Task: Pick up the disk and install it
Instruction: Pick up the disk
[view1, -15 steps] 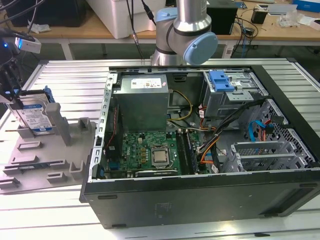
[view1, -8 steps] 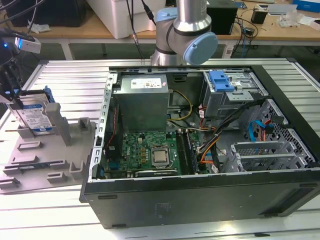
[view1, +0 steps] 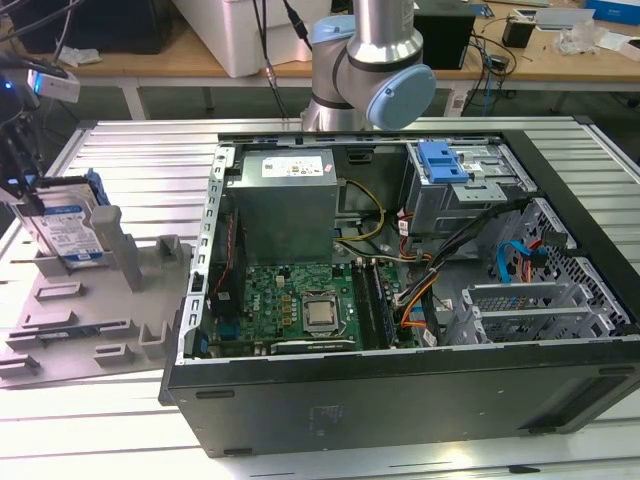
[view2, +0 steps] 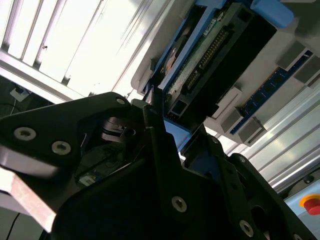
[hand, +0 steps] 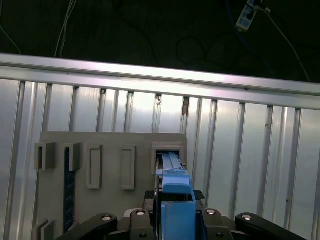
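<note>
You're on the pick-up step: the gripper (view1: 30, 190) sits over the disk (view1: 70, 228), which stands on edge in a slotted grey plastic holder (view1: 100, 310) on the ribbed metal worktop (view1: 140, 170), well apart from the open computer case (view1: 400, 400). The fingers (view2: 157, 127) look closed on its smooth blue rail (hand: 176, 197). Freeing it likely calls for a straight pull along the slot.

Legible print: none.
1. Blue-and-white label (view1: 68, 234) on the face of the disk (view1: 58, 196), just beside the gripper (view1: 30, 198). Characters too small to read.
2. White label (view1: 295, 166) on top of the grey power-supply box (view1: 280, 215), well apart from the gripper. Lettering unreadable.
</note>
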